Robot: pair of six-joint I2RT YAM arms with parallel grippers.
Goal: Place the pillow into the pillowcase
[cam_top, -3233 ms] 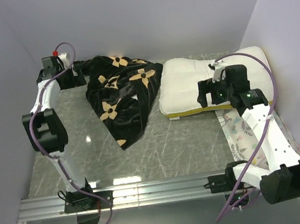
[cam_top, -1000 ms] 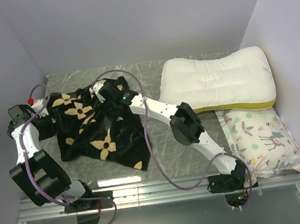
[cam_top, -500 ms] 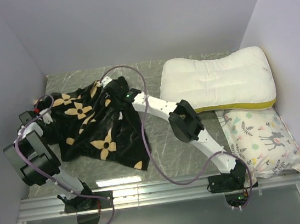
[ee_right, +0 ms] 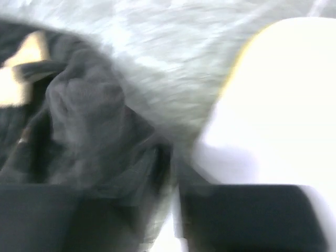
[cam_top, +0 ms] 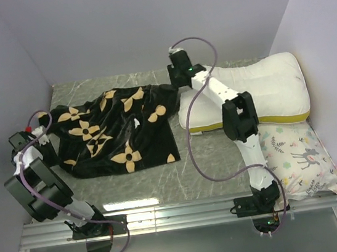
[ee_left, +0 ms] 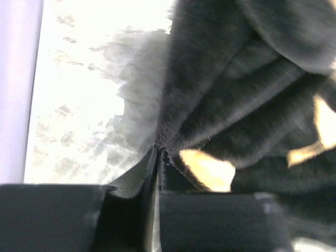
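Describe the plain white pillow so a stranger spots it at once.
Look at the far right corner of the marble table. The pillow lies there, plump, white, quilted. Its yellow band along the near edge sets it apart from the deer-print pillow beside it.

Probably a robotics lab test cell: plain lilac walls [cam_top: 142,24] box in a marble-patterned table [cam_top: 145,182], with a metal rail [cam_top: 168,216] at its near edge.

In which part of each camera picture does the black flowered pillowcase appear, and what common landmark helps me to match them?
Top external: pillowcase spread out, left of centre.
Left wrist: pillowcase fills the right side, pinched at bottom centre.
Right wrist: pillowcase on the left, blurred.
Shared landmark: the grey marble table.
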